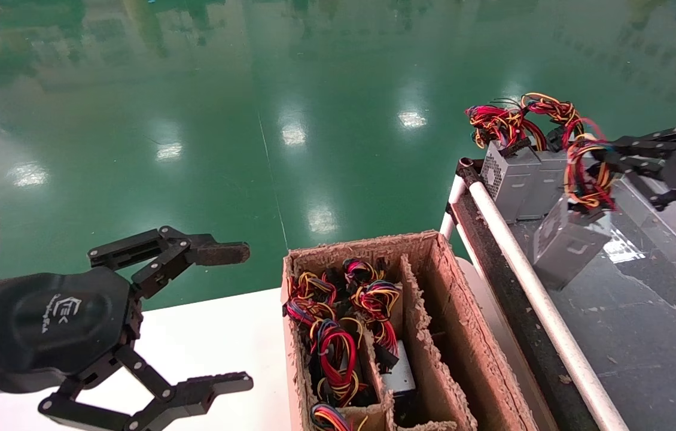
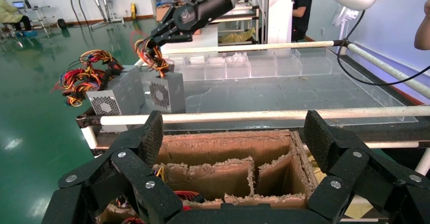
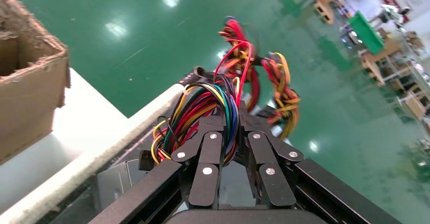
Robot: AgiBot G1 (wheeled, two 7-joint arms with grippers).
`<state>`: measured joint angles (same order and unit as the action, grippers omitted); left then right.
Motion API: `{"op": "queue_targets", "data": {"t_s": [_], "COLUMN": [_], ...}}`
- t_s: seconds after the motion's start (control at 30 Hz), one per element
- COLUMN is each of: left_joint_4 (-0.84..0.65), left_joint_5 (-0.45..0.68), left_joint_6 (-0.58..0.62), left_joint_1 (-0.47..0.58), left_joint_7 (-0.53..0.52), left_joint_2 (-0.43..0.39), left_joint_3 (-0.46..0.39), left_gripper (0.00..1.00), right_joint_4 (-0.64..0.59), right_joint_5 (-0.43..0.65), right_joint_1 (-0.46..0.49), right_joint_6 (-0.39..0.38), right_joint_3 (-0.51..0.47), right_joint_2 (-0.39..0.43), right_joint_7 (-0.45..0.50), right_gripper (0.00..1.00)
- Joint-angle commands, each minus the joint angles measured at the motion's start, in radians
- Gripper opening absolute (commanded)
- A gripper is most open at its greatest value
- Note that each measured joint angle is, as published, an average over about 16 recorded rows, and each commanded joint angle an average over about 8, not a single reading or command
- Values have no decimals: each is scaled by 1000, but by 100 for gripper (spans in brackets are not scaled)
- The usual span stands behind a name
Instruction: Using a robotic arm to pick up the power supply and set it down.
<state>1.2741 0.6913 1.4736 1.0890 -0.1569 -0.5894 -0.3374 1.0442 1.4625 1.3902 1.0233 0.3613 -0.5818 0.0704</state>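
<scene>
White logo on left gripper (image 1: 227,317) housing, lettering too small to read; no other text.

1. The right arm reaches in from the right edge of the head view, held roughly level, with a pale grey box at its wrist.
2. The right end effector (image 1: 604,160) has its black fingers pressed together on a wire bundle (image 1: 588,173); in the right wrist view both linkages meet around the coloured wires (image 3: 213,112).
3. The left arm sits low at the left of the head view, forearm pointing right.
4. The left end effector (image 1: 236,317) is spread wide, one fingertip (image 1: 221,254) brownish and worn, the other black, holding nothing.
</scene>
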Motion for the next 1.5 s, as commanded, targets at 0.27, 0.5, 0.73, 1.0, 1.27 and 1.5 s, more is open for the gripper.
{"op": "queue_targets", "data": {"t_s": [0.27,0.5,0.73,1.0,1.27,1.5], "left_joint_4": [0,0,0,0,0,0], "left_joint_5": [0,0,0,0,-1,-1], "left_joint_6": [0,0,0,0,0,0], "left_joint_1": [0,0,0,0,0,0], "left_joint_7": [0,0,0,0,0,0], "left_joint_2": [0,0,0,0,0,0], "left_joint_3": [0,0,0,-1,-1,-1], "left_gripper": [100,100,100,100,100,100], "right_joint_4": [-135,-261,-369,-471,-558,-617], "right_joint_5": [56,83,101,110,109,111], "right_joint_1": [93,176,249,298,328,351], "right_joint_6": [19,20,23,24,29,38], "right_joint_3": [45,65,78,87,87,89], "right_joint_2": [-102,-179,-239,-282,-301,-311], "right_joint_7": [-83,-157,-237,-306,-359,-395], "right_gripper": [0,0,0,68,100,100]}}
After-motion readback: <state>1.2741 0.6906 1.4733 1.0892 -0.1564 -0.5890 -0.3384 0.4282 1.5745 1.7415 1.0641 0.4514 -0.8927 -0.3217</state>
